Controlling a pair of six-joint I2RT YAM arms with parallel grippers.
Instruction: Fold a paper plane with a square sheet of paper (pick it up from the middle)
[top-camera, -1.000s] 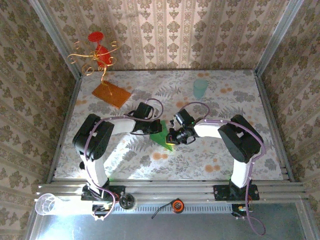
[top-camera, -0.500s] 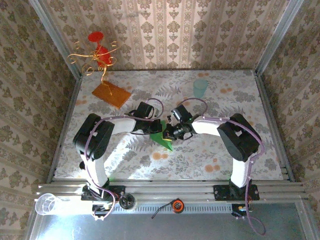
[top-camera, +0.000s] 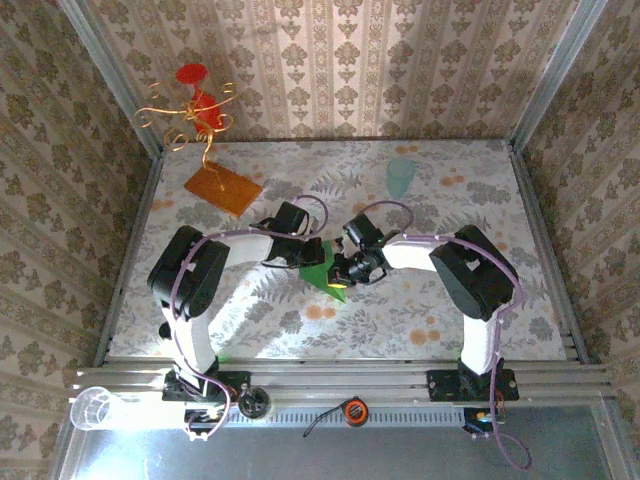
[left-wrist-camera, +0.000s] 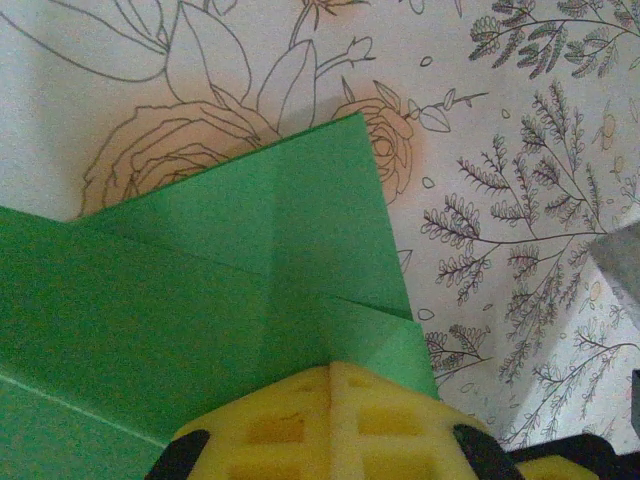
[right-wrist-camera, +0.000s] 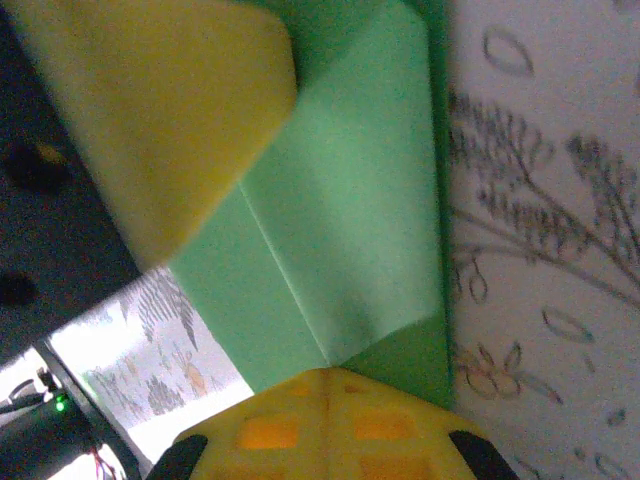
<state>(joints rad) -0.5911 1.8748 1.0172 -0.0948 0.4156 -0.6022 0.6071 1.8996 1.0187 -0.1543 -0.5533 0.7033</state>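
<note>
Tabletop (top-camera: 450, 300): right end effector (top-camera: 345, 268) edged left over paper plane (top-camera: 327, 280).

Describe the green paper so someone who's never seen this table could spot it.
On the floral-print table, look to the middle, where the left gripper and right gripper meet. The paper plane lies beneath them: a flat, bright green, creased sheet with a pointed corner, unlike the pale cup and orange-brown board farther back.
</note>
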